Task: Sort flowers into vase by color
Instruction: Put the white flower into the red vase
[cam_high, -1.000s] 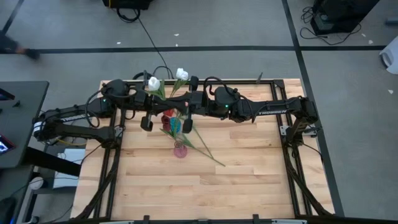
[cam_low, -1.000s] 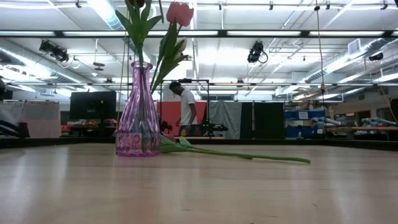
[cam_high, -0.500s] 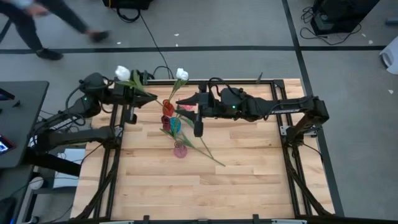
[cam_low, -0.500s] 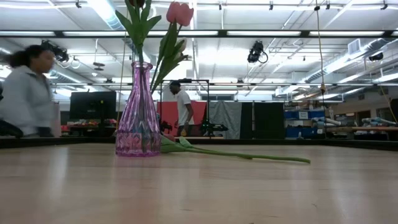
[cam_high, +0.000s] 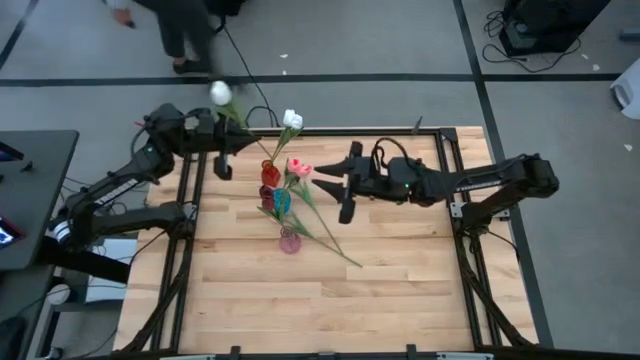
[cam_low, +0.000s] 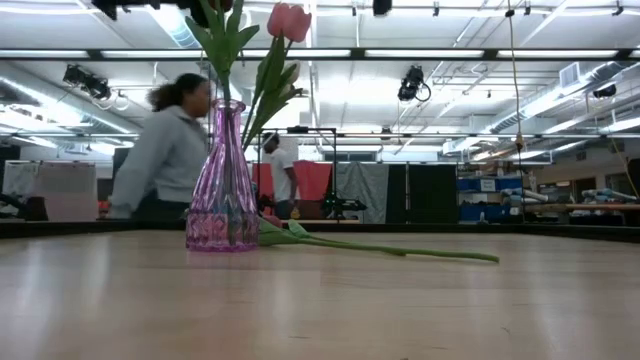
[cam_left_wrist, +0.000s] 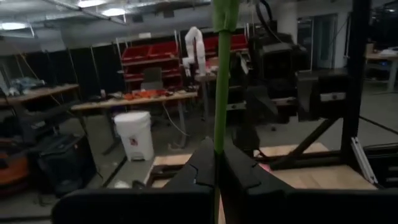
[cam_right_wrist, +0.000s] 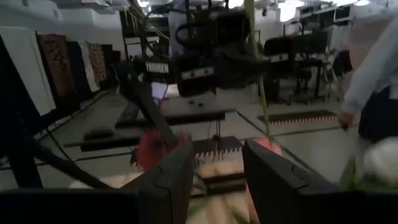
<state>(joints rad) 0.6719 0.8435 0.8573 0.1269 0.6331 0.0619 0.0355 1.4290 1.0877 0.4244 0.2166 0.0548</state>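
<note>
The left tool (cam_high: 222, 152) is pinched shut on the green stem of a white tulip (cam_high: 220, 94), holding it raised over the far-left corner of the tabletop (cam_high: 400, 290), its bud out beyond the edge. In the left wrist view the stem (cam_left_wrist: 221, 93) runs straight up from between the closed fingers (cam_left_wrist: 202, 168).

The step in hand looks like carrying this white flower to its vase. To do it well, keep the stem near upright, bring its lower end over the mouth of the right vase, and lower slowly so the leaves do not snag the blooms already standing there. The grip should stay firm until the stem is well inside, since a thin stem can swivel between the fingers.

The right tool (cam_high: 345, 190) hangs with its fingers (cam_right_wrist: 168, 180) spread and holds nothing, just beside the cluster of vases on the side away from the left tool. It would best stay clear of the path.

The vases stand between the two tools: a red one (cam_high: 270, 177), a blue one (cam_high: 283, 201) and a pink one (cam_high: 289, 241) nearest the front. A pink tulip (cam_high: 299, 168) and another white tulip (cam_high: 291, 120) already stand upright there. One flower (cam_high: 325, 235) lies flat on the tabletop beside the pink vase (cam_low: 222, 190), not yet sorted.

A person (cam_low: 165, 155) passes behind the tabletop.
</note>
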